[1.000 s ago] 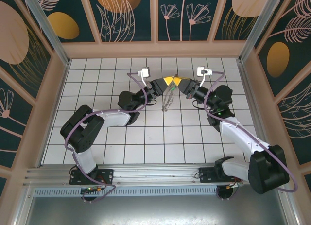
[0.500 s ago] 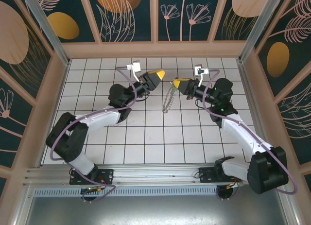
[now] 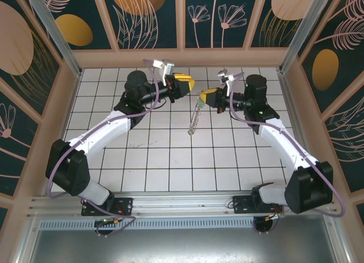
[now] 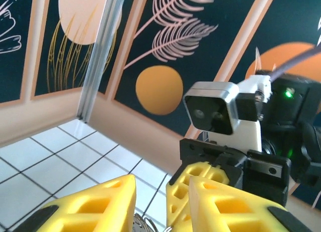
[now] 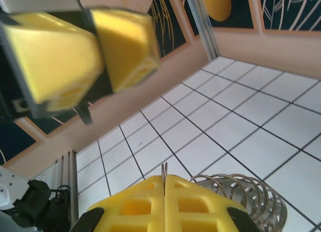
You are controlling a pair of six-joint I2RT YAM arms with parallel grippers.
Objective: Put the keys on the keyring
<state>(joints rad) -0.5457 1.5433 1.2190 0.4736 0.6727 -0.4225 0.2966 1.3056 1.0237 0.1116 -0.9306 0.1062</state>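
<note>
Your right fingers (image 5: 190, 191) are pressed together, pinching a thin metal edge of the keyring (image 3: 195, 114), and its silvery coils bunch just beside them. Seen from above, the keyring hangs from those fingers over the 12 o'clock part of the white tiled counter (image 3: 170, 161) and trails toward 7 o'clock. You cannot tell whether its lower end touches the tiles. Your left fingers (image 4: 118, 192) stand spread, at 10 o'clock of the right ones, near but apart.
</note>
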